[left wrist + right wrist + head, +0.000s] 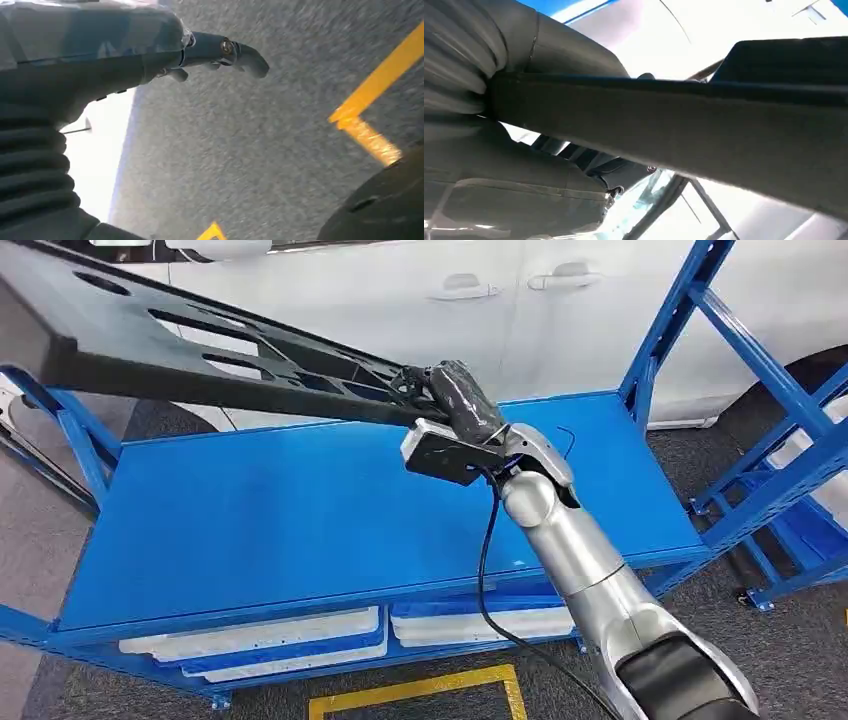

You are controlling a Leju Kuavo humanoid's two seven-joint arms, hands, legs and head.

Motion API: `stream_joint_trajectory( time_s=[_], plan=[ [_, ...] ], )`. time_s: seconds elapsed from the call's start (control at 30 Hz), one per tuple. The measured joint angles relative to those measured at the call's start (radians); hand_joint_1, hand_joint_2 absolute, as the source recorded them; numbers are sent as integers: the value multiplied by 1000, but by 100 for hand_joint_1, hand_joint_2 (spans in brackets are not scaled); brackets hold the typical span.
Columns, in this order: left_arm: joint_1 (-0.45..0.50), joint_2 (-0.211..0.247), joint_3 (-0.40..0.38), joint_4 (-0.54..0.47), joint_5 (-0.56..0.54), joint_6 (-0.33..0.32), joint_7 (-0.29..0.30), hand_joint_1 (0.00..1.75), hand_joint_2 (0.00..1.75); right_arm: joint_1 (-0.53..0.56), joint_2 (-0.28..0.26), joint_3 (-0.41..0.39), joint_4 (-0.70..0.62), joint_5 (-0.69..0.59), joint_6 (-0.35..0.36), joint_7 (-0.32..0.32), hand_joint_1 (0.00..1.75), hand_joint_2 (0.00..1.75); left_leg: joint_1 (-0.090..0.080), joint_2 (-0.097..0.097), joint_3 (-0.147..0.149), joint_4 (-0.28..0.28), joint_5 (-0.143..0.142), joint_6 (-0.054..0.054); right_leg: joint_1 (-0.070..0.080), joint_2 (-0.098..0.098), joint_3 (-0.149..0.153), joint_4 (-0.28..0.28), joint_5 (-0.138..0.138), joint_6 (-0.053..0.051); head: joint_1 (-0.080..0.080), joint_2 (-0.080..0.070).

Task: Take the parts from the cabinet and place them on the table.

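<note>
Here the right hand [455, 400] grips one end of the long black part [200, 355], carrying it slanted above the blue table's [250, 530] far edge for setting down, while the left hand [150, 55] hangs empty, fingers [240, 52] apart.

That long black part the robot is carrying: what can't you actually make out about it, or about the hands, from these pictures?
- Black part: its far end is cut off by the head view's top-left edge, so its full length is unknown.
- Right hand: its fingers are mostly hidden behind the part; in the right wrist view the part blocks them too.
- Left hand: motion blur softens the floor beneath it.
- White trays under the blue table: contents hidden by the tabletop.
</note>
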Motion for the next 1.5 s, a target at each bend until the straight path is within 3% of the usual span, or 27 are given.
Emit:
stream_joint_trajectory(
  time_s=[0.03, 0.07, 0.1, 0.13, 0.17, 0.2, 0.23, 0.3, 0.37, 0.43, 0.5, 0.53, 0.6, 0.67, 0.7, 0.8, 0.87, 0.9, 0.97, 1.03, 1.1, 1.17, 1.2, 1.33, 1.37, 1.43, 1.5],
  plan=[
    [-2, 0, 0, 0, 0, 2, 3, 0, 175, 10, -3, -1, -12, -1, 1, 0, 169, 175, 0, 0, -13, 29, 4, -3, 0, 1, 1, 1, -1, 1, 0, 0],
    [-5, 1, 0, 0, 0, 5, 4, 0, 175, 17, -5, -2, -21, -6, 2, -1, 169, 175, 1, 0, -2, 3, 31, -6, -1, 3, 2, 4, -2, 3, 0, 0],
    [-6, 1, 0, 0, -1, 7, 5, 0, 175, 20, -6, -3, -26, -16, 5, -4, 171, 175, 3, 1, 25, -55, 68, -9, -3, 5, 2, 7, -5, 6, 0, 0],
    [-4, 1, -3, 0, -4, 20, 6, 0, 175, 24, -8, -7, -37, -47, 21, -13, 171, 175, 9, 5, 79, -171, 127, -15, -5, 9, 3, 16, -10, 11, 0, 0],
    [0, 1, -4, 0, -7, 33, 3, 0, 175, 28, -10, -11, -50, -96, 49, -22, 169, 175, 14, 13, 109, -237, 155, -21, -3, 11, 1, 24, -15, 16, 0, 0],
    [6, -5, -6, 0, -10, 60, -11, 0, 175, 38, -11, -16, -68, -173, 88, -38, 168, 175, 14, 20, 129, -267, 139, -23, 5, 14, -7, 36, -22, 22, 0, 0],
    [11, -5, -7, 0, -12, 91, -36, 0, 175, 54, -14, -21, -88, -260, 133, -53, 169, 175, 14, 13, 126, -272, 138, 11, 9, 16, -15, 41, -21, 22, 0, 0],
    [24, -6, -13, 0, -8, 132, -106, 0, 175, 98, -19, -30, -123, -402, 203, -76, 171, 175, 13, 11, 122, -271, 139, 22, 12, 15, -17, 40, -19, 25, 0, 0],
    [31, -3, -13, 0, 17, 126, -169, 0, 175, 155, -21, -30, -151, -495, 250, -101, 169, 175, 21, 11, 122, -276, 143, 38, 8, 11, -17, 56, -33, 37, 0, 0],
    [35, 6, -12, 0, 65, 90, -195, 0, 175, 222, -23, -27, -188, -573, 295, -136, 171, 175, 21, 10, 121, -276, 142, 49, 5, 7, -67, 168, -104, 53, 0, 0],
    [24, 11, 4, -3, 129, 66, -234, 0, 175, 318, -24, -8, -223, -611, 329, -168, 169, 175, 20, 6, 120, -276, 142, 52, 0, 2, -141, 326, -171, 57, 0, 0],
    [13, 12, 8, -5, 148, 55, -246, 0, 175, 370, -24, 9, -244, -634, 349, -179, 169, 175, 18, 4, 120, -276, 142, 52, -1, 2, -159, 363, -176, 56, 0, 0],
    [-47, -13, 27, -9, 173, 42, -254, 0, 175, 463, -26, 54, -285, -655, 364, -182, 171, 175, 16, -10, 118, -276, 143, 54, 1, 2, -129, 295, -126, 46, -1, 0],
    [-94, -33, 37, -10, 178, 34, -254, 0, 175, 534, -26, 105, -327, -661, 362, -181, 168, 175, 15, -14, 122, -276, 143, 54, 15, 3, -28, 102, -43, 20, -1, 0],
    [-112, -49, 42, -10, 179, 30, -254, 0, 175, 557, -26, 128, -351, -666, 359, -178, 166, 175, 20, -11, 123, -277, 142, 52, 24, 6, -1, 41, -41, 3, -1, 0],
    [-135, -54, 56, -11, 180, 21, -238, 0, 175, 614, -31, 154, -395, -672, 338, -170, 169, 175, 26, -2, 123, -279, 138, 32, 32, 6, 3, 32, -29, 0, -1, 0],
    [-139, -52, 58, -12, 178, 18, -230, 0, 175, 650, -39, 160, -424, -672, 327, -180, 169, 175, 16, 0, 126, -281, 134, 24, 18, 0, 13, 7, -17, 1, -1, 0],
    [-138, -52, 58, -12, 172, 15, -227, 0, 175, 660, -43, 163, -436, -672, 324, -188, 169, 175, 15, 16, 118, -255, 111, 18, 17, -3, 22, -3, -15, -1, -1, 0],
    [-143, -52, 57, -12, 152, 11, -220, 0, 175, 689, -53, 166, -466, -673, 328, -200, 169, 175, 26, 31, 54, -113, 30, 5, 16, -10, 23, -2, -16, -4, -1, 0],
    [-143, -51, 56, -12, 146, 11, -217, 0, 175, 714, -60, 170, -482, -672, 334, -201, 169, 175, 34, 37, -3, 8, -13, -5, 17, -16, 20, 2, -19, -5, -1, 0],
    [-142, -50, 57, -12, 148, 15, -215, 0, 175, 726, -63, 174, -489, -666, 336, -195, 169, 175, 39, 40, 15, -30, 32, -11, 16, -15, 21, 7, -23, -4, -1, 0],
    [-146, -49, 57, -13, 161, 22, -212, 0, 175, 733, -65, 175, -496, -663, 340, -192, 169, 175, 40, 43, 114, -222, 127, -9, 16, -15, 24, 15, -31, 1, -1, 0],
    [-148, -49, 57, -13, 166, 26, -211, 0, 175, 734, -65, 175, -498, -661, 343, -190, 169, 175, 39, 47, 144, -284, 122, 0, 17, -15, 24, 19, -34, 5, -1, 0],
    [-149, -48, 58, -13, 174, 34, -206, 0, 175, 736, -67, 175, -501, -661, 346, -187, 169, 175, 32, 42, 144, -289, 130, 22, 18, -15, 21, 20, -32, 21, -1, 0],
    [-149, -50, 58, -13, 174, 35, -206, 0, 175, 736, -68, 175, -503, -661, 346, -187, 169, 175, 40, 42, 147, -300, 136, 29, 25, -15, 22, 23, -35, 25, -1, 0],
    [-151, -53, 58, -14, 172, 36, -206, 0, 175, 737, -71, 175, -509, -662, 346, -187, 169, 175, 45, 43, 150, -304, 140, 37, 17, -6, -6, 94, -88, 43, -1, 0],
    [-151, -53, 58, -14, 171, 40, -203, 0, 175, 739, -75, 175, -509, -661, 345, -188, 169, 175, 45, 43, 147, -304, 141, 37, 3, -5, -86, 262, -168, 55, -1, 0]
  ],
)
